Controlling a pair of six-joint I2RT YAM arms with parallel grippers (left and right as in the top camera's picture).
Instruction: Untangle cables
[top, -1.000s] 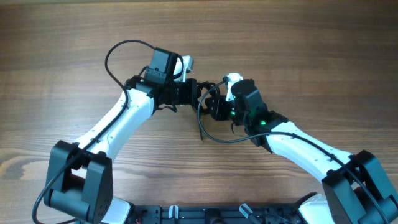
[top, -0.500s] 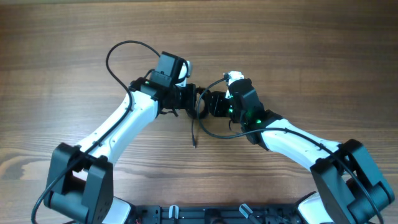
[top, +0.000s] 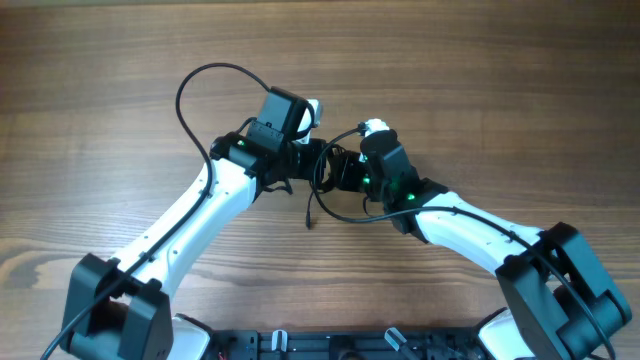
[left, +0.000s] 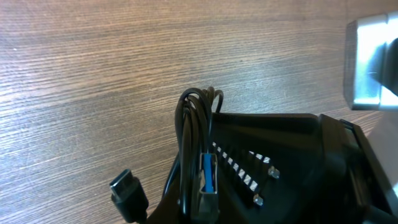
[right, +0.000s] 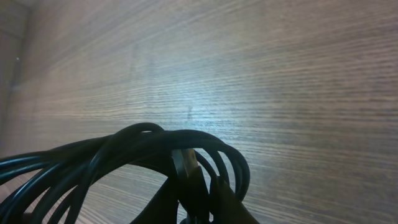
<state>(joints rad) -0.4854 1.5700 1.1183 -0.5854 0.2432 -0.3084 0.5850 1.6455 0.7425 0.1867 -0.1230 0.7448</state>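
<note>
Closer together now at upper centre: left tool (top: 318, 165) pinches the cables (left: 188, 124); right tool (top: 348, 172), we cannot tell its grip; bunch looks tangled.

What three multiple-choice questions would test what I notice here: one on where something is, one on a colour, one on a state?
1. Where are the cables?
A) between the left gripper and the right gripper
B) far from both arms
C) under a base

2. What colour are the cables?
A) red
B) black
C) white

3. The left gripper is:
A) wide open
B) shut on the cables
C) out of view

Answers:
1 A, the overhead view shows the bunch between the two grippers.
2 B, every strand looks black.
3 B, its wrist view shows the loops pinched at its fingers.
</note>
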